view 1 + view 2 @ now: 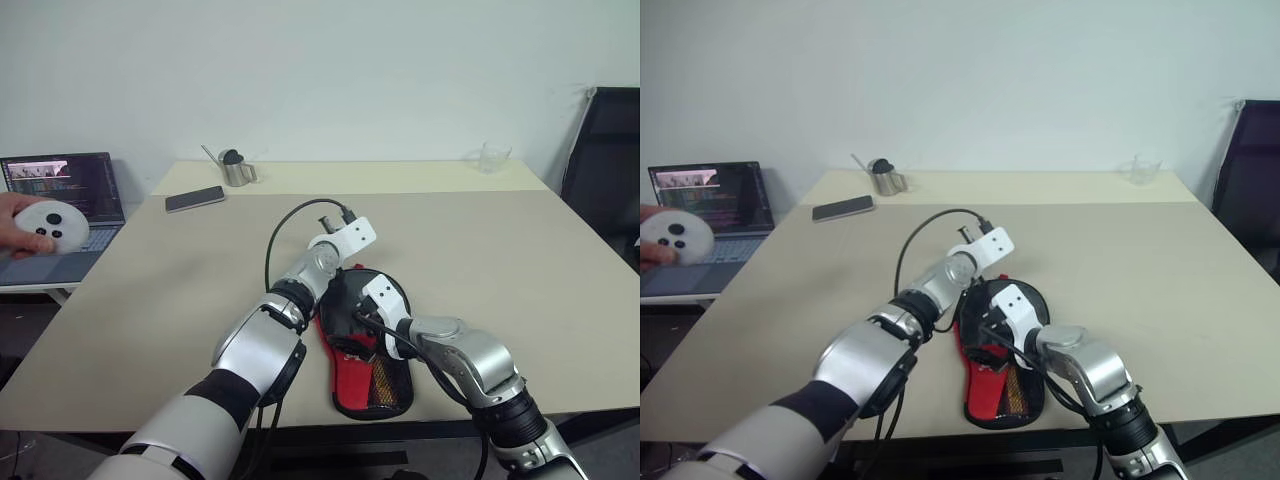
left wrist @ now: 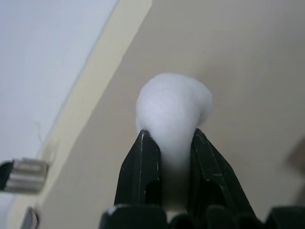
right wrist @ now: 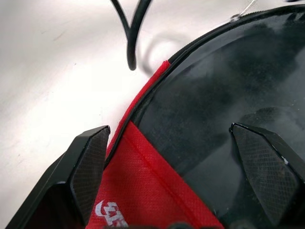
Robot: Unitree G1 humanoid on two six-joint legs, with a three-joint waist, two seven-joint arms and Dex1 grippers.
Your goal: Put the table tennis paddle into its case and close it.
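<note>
You are looking at the case (image 1: 372,345) lying flat on the beige table (image 1: 520,280), close to the near edge, with its round black end pointing away from the robot and its red lower part with the mesh pocket nearest the edge. The left gripper (image 2: 171,143) is reaching forward over the table just beyond the case's round end, and its 2 black fingers (image 2: 140,167) are pinching a small white lump (image 2: 174,112) between them — the lump is bulging out past the fingertips. The right gripper (image 3: 169,157) is hanging directly over the case with its fingers spread wide and holding nothing; in the right wrist view 1 fingertip is sitting over the bare table beside the red edge and the other over the dark, glossy panel of the case. A black cable (image 3: 131,28) is looping in the air above the table just past the case's red seam. You cannot tell from these views where the table tennis paddle is. Farther back on the table a dark phone (image 1: 195,198) is lying near a small metal cup (image 1: 238,168), and a clear glass (image 1: 493,157) is standing at the far right. Off the table's left side a person's hand (image 1: 18,228) is holding a round white device (image 1: 52,226) in front of an open laptop (image 1: 65,200).
</note>
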